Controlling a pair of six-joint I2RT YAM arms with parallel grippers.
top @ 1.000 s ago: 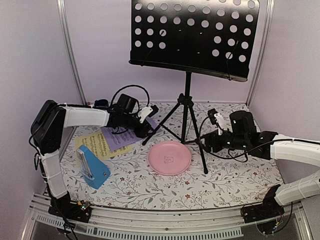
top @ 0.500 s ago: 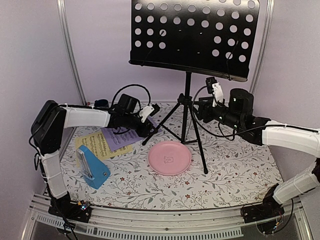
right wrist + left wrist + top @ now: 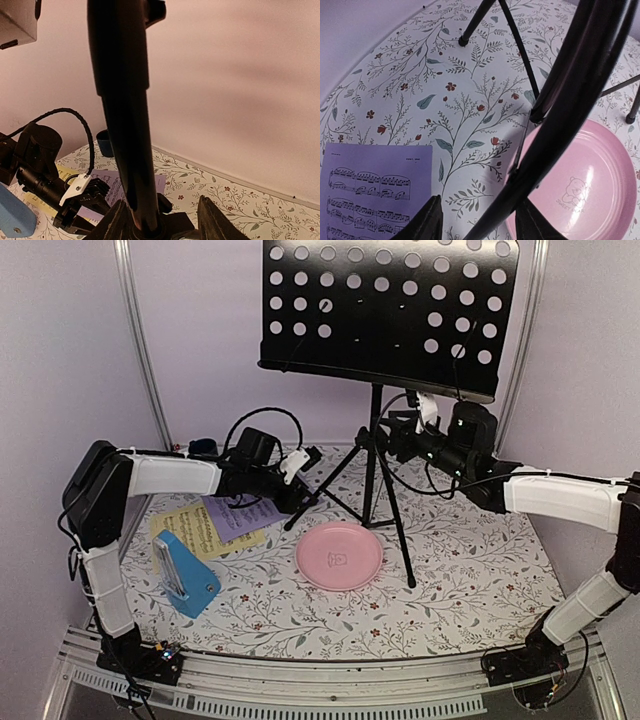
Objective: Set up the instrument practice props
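Observation:
The black music stand (image 3: pixel 390 315) stands at the back on its tripod. My left gripper (image 3: pixel 305 495) is low by the tripod's left leg (image 3: pixel 570 100), which crosses between its open fingers (image 3: pixel 427 220) close to the right one. My right gripper (image 3: pixel 388 435) is raised at the stand's pole (image 3: pixel 125 125). The pole lies against its left finger, with a gap to the right finger (image 3: pixel 210 220). On the table at the left, the lilac sheet (image 3: pixel 235 517) overlaps the yellow sheet (image 3: pixel 185 530). The blue metronome (image 3: pixel 187 575) lies in front of them.
A pink round plate (image 3: pixel 339 555) lies between the tripod's front legs. A small dark blue cup (image 3: pixel 203 448) stands at the back left by the wall. Metal frame posts (image 3: pixel 140 340) and lilac walls close in the sides and back.
My right arm has risen from lower down by the right tripod leg and swung left to the pole under the desk, its jaws narrowing. The left arm has stayed put.

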